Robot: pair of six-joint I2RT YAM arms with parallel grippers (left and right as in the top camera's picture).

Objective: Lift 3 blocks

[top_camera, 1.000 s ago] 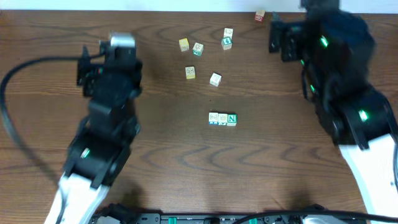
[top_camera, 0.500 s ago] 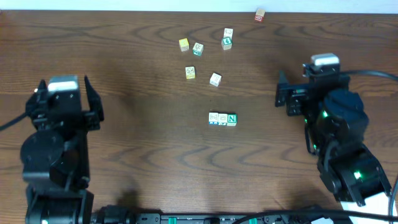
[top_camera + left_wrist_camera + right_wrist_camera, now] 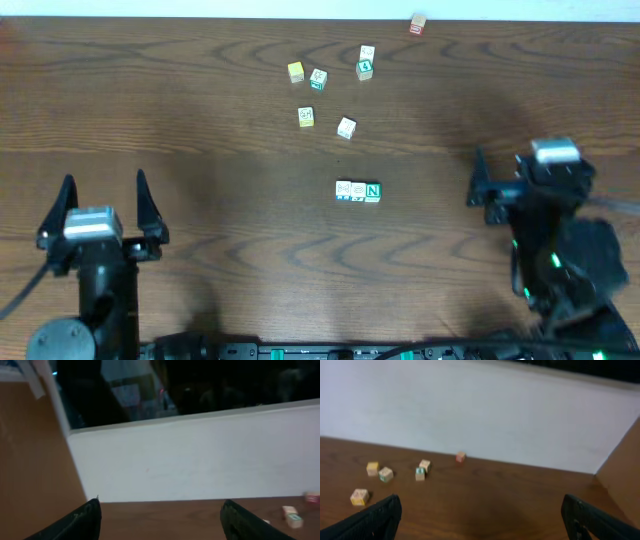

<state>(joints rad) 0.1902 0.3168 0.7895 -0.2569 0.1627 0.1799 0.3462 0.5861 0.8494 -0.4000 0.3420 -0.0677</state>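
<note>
Overhead view, table (image 3: 200,120) down to cubes: we find the left gripper (image 3: 104,190) at lower left and the right gripper (image 3: 480,505) at lower right, both with fingers spread wide and holding nothing. Each is well apart from the three blocks (image 3: 358,191), which lie touching in a row at centre frame, the green N at the right end. We judge the arms already drawing back; next, both draw back farther toward the near edge, leaving the row in place.

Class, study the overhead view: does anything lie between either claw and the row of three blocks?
Nothing visible does. Only bare table separates the left claw and the right claw from the row of three blocks. The loose blocks lie farther back, off both paths.
</note>
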